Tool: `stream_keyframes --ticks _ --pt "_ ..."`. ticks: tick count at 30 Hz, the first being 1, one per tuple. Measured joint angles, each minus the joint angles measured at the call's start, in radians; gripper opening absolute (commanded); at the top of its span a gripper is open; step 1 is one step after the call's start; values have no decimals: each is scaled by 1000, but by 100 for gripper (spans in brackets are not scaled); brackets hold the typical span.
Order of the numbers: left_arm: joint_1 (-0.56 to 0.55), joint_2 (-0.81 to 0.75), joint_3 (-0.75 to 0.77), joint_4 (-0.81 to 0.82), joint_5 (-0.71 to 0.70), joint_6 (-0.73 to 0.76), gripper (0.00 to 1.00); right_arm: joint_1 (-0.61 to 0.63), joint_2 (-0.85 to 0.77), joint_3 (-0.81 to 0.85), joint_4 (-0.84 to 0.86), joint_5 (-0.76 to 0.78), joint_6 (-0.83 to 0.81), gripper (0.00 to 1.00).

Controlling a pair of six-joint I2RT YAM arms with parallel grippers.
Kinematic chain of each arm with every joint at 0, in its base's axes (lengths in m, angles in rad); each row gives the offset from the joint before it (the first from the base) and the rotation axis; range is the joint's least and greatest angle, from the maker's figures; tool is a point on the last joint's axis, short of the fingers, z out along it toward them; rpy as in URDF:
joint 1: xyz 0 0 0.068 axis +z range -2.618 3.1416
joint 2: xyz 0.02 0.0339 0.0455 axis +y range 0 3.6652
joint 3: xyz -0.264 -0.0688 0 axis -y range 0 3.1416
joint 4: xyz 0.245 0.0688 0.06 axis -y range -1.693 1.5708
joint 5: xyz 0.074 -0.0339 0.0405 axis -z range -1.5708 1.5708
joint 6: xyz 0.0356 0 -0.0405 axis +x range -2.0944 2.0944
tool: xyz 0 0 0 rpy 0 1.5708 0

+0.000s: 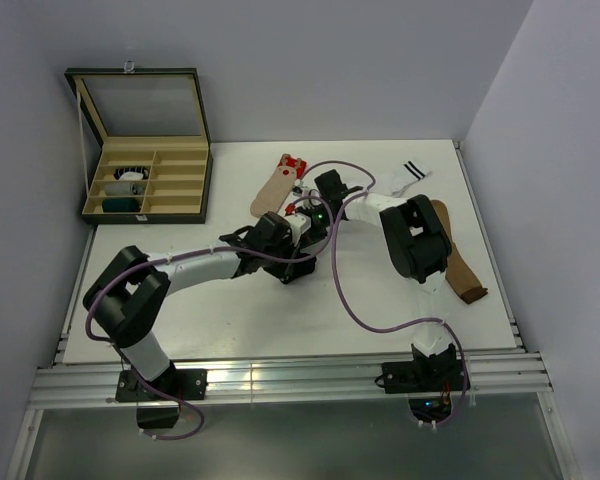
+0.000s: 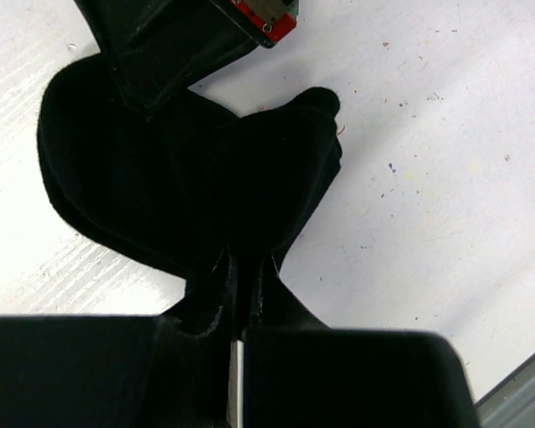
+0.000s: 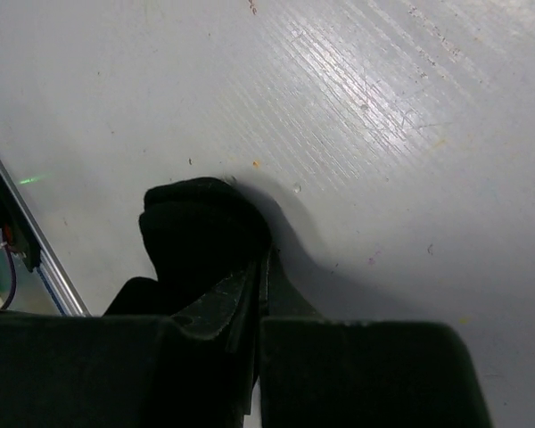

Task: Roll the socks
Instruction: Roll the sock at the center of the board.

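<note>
A black sock lies bunched on the white table between my two grippers. My left gripper is shut on one folded end of it. My right gripper is shut on the other end, where the sock is rolled into a small lump. In the top view the two grippers, left and right, meet at the table's middle and hide the black sock. A beige sock with a red patterned cuff lies just behind them.
A white sock with black stripes lies at the back right. A brown sock lies by the right arm. An open compartment box with rolled socks stands at the back left. The right arm's cable loops across the table.
</note>
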Motion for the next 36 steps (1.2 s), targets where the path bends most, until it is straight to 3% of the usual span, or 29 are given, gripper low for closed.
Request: stream_keyframes --ticks 9,15,22,29,36 --pt "1 -1 -46 78 27 -2 1 -3 -1 -3 6 -3 3 3" --pt "54 11 -68 125 114 -48 1 -6 -18 -23 33 -9 30 42" --pt "139 45 -65 146 243 -130 1 -45 -117 -92 96 119 105 69" --pt "192 69 -60 154 312 -213 1 -126 -377 -245 180 346 270 73" --pt "242 106 -46 162 361 -269 4 -106 -592 -503 311 427 486 72"
